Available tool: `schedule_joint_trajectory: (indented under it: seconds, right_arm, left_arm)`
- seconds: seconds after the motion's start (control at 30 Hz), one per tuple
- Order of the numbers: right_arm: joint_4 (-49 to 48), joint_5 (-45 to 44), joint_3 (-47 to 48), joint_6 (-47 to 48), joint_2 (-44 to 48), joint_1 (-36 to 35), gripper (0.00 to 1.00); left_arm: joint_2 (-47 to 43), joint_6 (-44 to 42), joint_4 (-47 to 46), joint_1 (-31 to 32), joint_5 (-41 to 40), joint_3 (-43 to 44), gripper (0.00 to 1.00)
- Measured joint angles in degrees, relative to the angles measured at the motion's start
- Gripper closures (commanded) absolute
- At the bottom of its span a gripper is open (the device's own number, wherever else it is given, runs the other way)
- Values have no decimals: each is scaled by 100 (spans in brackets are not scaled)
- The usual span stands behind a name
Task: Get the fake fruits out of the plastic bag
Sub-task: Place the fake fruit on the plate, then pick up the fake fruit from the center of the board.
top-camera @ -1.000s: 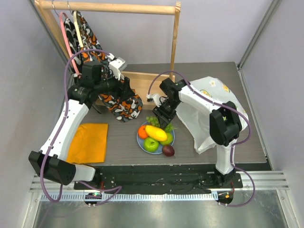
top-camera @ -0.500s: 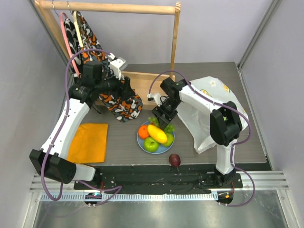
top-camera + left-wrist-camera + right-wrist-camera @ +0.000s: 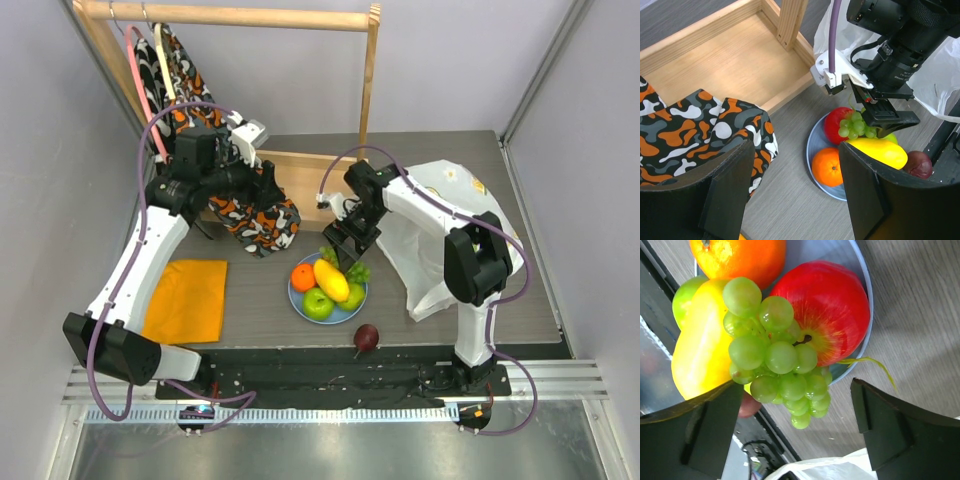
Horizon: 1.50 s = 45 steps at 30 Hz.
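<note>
Seven fake fruits in view, six piled on the plate point(image 3: 814, 145), one off it

- Plate sits mid-table point(image 3: 520, 300), just ahead of the arm bases
- On the plate, top view: orange point(image 3: 303, 277) at 10 o'clock, green apple point(image 3: 318, 304) at 7 o'clock, mango point(image 3: 332, 280) slanting across the middle, green pear point(image 3: 354, 294) at 4 o'clock
- Red apple point(image 3: 835, 305) at the 1 o'clock side, mostly hidden from above by the right arm
- Grape bunch point(image 3: 775, 355) lies draped over the red apple and against the mango, its stem trailing onto the table
- Plum point(image 3: 366, 337) lies alone at 5 o'clock from the plate, at the near table edge by the black rail
- Plastic bag point(image 3: 415, 265) slumped at 3 o'clock from the plate, crumpled, partly under the right arm; its inside cannot be made out

Right gripper point(image 3: 796, 386): hangs directly over the grape bunch, fingers spread wide, one to each side of the bunch and clear of it, gripping nothing

Left gripper point(image 3: 795, 150): raised at 10 o'clock from the plate, above the patterned cloth point(image 3: 255, 225), fingers spread, nothing between them

Orange cloth point(image 3: 185, 300) flat at 9 o'clock from the plate. Wooden rack point(image 3: 230, 17) at 12 o'clock along the far side
</note>
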<state>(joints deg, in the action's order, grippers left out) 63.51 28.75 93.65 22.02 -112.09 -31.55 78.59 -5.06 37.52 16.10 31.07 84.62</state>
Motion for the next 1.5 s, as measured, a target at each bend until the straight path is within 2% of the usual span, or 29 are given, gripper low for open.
schedule_joint_trajectory:
  seconds: [0.3, 0.8, 0.9, 1.07, 1.17, 1.27, 1.4, 1.5]
  right_arm:
    - [221, 612, 247, 181, 120, 142, 0]
    - [313, 741, 328, 400, 273, 243, 0]
    - [271, 629, 313, 597, 798, 387, 0]
    - [-42, 282, -361, 968, 2708, 490, 0]
    - [-94, 2, -1272, 1198, 3818, -101, 0]
    - [-352, -341, -2387, 1331, 4492, -1314, 1]
    - [-597, -868, -3595, 1392, 4638, -2575, 3]
    - [-848, -1189, -3932, 1384, 4634, -2924, 5]
  left_arm:
    - [7, -2, -2, 0, 0, 0, 28]
    - [63, -2, -2, 0, -2, 68, 28]
    - [63, -11, 0, 0, -11, 120, 28]
    - [63, -50, 2, 0, -68, 223, 27]
    - [63, -96, 2, 0, -138, 273, 25]
    - [61, -96, 0, 0, -199, 330, 24]
    - [-24, -87, 0, -20, -249, 326, 24]
    - [-286, -74, 0, -94, -260, 184, 24]
